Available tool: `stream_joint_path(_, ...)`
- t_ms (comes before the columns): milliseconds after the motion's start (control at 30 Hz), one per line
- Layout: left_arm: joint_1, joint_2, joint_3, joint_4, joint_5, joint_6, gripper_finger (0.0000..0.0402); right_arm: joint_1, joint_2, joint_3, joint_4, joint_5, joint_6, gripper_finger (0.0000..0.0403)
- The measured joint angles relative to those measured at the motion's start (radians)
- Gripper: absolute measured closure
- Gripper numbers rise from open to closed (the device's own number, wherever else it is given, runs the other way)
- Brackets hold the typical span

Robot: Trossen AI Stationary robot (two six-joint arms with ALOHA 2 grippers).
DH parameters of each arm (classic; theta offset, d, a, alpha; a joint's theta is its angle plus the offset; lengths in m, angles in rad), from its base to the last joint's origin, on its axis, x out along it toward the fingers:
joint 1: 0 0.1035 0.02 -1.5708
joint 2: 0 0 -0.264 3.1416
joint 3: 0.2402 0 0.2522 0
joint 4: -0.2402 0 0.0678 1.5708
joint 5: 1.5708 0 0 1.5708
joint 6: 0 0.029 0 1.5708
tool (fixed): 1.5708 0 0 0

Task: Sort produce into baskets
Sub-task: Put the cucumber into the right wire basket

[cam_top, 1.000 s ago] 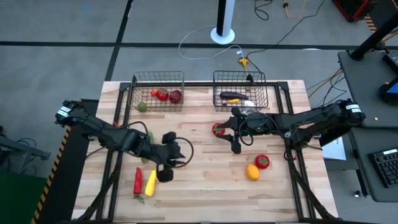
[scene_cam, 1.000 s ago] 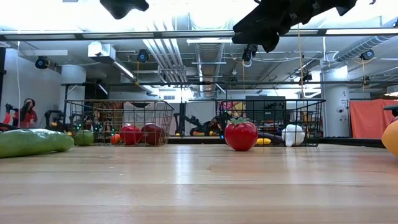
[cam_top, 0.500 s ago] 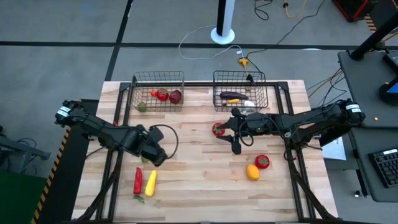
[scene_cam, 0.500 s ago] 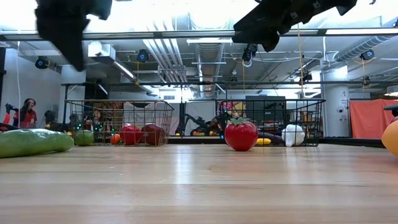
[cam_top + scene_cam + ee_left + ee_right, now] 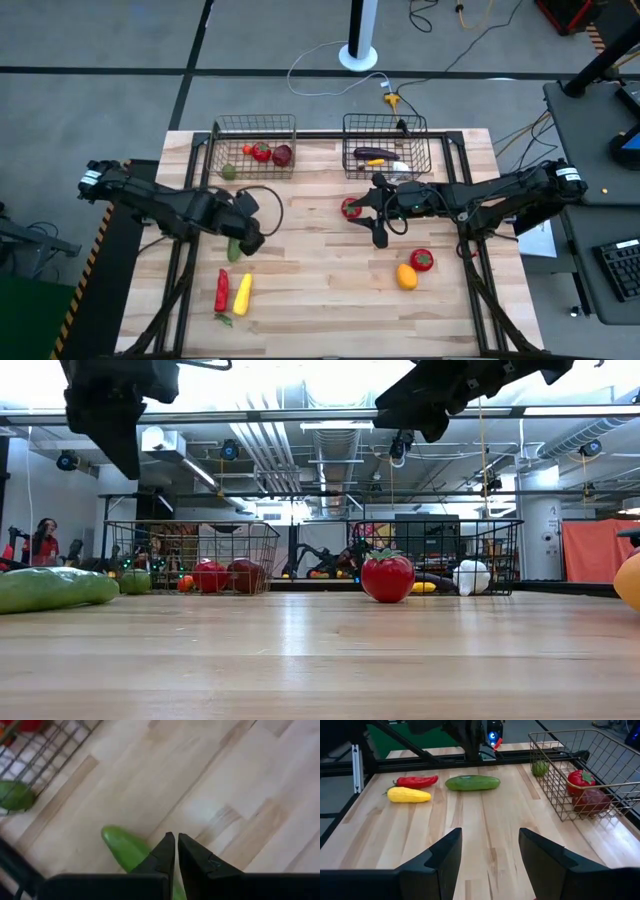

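Note:
My left gripper (image 5: 251, 239) (image 5: 176, 841) is shut and points down, well above the table (image 5: 118, 450), over one end of a long green cucumber (image 5: 125, 847) (image 5: 233, 249) that lies flat on the wood. My right gripper (image 5: 372, 212) (image 5: 490, 855) hangs open and high near the table's middle, above a red tomato (image 5: 349, 208) (image 5: 387, 577), with nothing between its fingers. The left basket (image 5: 254, 148) holds red and dark-red round pieces. The right basket (image 5: 386, 150) holds a purple long piece and a white one.
A red pepper (image 5: 221, 290) and a yellow long piece (image 5: 242, 292) lie near the front left. A small green round piece (image 5: 228, 171) sits at the left basket's near left corner. Another red tomato (image 5: 421, 260) and an orange fruit (image 5: 406, 276) lie front right.
My left gripper has gone from above the yellow piece toward the table's far left, and now stands over the cucumber. It has tipped from nearly level to pointing down and has rolled about its axis. My right arm and all the produce have kept still.

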Motion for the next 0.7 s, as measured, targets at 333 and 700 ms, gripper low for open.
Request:
stream_joint_path(333, 0.036, -0.16, -0.105, 0.155, 0.003, -0.119, 0.0394, 0.0, 0.0, 0.0, 0.0, 0.0, 0.011, 0.0213)
stream_joint_path(700, 0.036, -0.028, -0.138, 0.105, 0.028, -0.257, 0.0345, 0.0, 0.0, 0.0, -0.001, 0.0, 0.011, 0.0213)
